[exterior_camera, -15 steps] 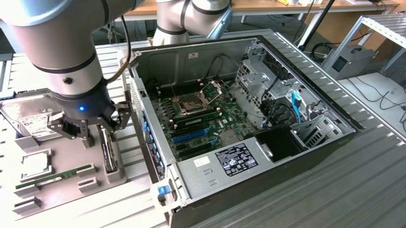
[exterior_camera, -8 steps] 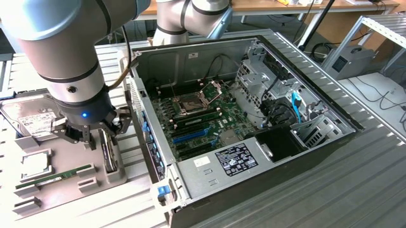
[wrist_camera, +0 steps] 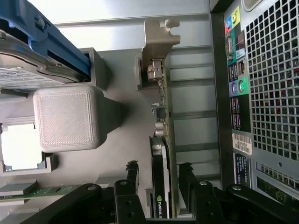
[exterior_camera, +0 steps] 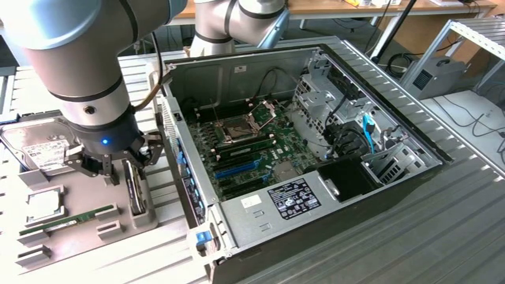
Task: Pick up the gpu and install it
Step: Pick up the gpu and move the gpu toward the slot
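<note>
The gpu (exterior_camera: 136,190) stands on its long edge in a slot of the grey parts holder (exterior_camera: 87,201), beside the open computer case (exterior_camera: 316,148). In the wrist view the gpu (wrist_camera: 163,135) shows as a thin green card with a silver bracket at its end. My gripper (exterior_camera: 126,168) hangs directly over it. Its black fingers (wrist_camera: 132,170) straddle the card, one on each side, with a small gap between each finger and the card. The gripper (wrist_camera: 159,167) is open and holds nothing.
The holder also carries a silver hard drive (exterior_camera: 44,151), a processor (exterior_camera: 44,204) and a narrow green memory stick (exterior_camera: 71,222). Inside the case, the motherboard has blue expansion slots (exterior_camera: 236,170). The case's rear panel (wrist_camera: 261,93) stands close beside the card.
</note>
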`<action>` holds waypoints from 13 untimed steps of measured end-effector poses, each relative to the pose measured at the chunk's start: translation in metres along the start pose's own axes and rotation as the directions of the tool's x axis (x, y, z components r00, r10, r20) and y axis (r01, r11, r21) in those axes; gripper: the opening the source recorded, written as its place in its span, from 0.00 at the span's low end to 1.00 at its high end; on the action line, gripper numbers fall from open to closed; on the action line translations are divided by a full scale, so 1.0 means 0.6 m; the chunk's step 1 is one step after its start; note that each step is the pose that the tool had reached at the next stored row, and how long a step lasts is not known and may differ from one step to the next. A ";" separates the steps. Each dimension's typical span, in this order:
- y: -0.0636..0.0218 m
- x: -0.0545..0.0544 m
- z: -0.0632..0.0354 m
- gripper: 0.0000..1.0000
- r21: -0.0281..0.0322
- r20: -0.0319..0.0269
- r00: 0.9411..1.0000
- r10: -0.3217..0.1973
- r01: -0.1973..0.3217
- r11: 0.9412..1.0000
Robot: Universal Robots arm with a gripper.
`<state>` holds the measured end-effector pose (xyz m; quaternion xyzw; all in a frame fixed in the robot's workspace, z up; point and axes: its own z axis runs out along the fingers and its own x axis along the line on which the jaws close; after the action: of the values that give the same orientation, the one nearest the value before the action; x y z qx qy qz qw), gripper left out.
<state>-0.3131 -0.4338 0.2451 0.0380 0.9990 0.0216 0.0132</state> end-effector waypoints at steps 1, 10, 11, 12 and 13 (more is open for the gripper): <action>0.000 0.000 0.002 0.48 0.000 0.000 1.000 0.000 0.000 1.000; 0.003 0.001 0.010 0.48 0.000 0.000 1.000 0.000 0.000 1.000; 0.003 0.001 0.010 0.48 0.000 0.000 1.000 0.000 0.000 1.000; 0.003 0.001 0.010 0.48 0.000 0.000 1.000 0.000 0.000 1.000; 0.003 0.001 0.010 0.48 0.000 0.000 1.000 0.000 0.000 1.000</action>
<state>-0.3132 -0.4319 0.2389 0.0380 0.9990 0.0214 0.0131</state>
